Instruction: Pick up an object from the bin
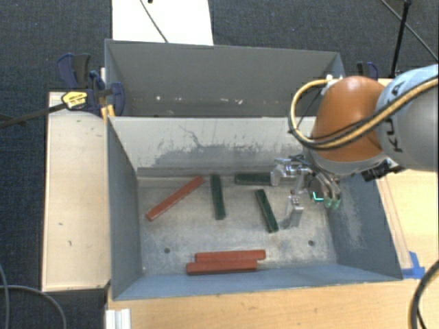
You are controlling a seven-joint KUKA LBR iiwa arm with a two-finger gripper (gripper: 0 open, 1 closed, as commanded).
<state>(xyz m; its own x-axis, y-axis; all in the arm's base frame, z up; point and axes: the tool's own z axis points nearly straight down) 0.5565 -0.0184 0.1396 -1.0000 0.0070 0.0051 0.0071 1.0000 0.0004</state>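
Inside a grey metal bin (123, 204), a slim, dark green bar (266, 211) lies slanted at 3 o'clock from the floor's centre. The pincer (295, 218) hangs just beside it, at its 3 o'clock; whether it is apart or together cannot be told.

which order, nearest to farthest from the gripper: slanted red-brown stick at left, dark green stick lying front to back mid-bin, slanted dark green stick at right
1. slanted dark green stick, just left of the gripper.
2. front-to-back dark green stick, mid-bin.
3. slanted red-brown stick, far left.
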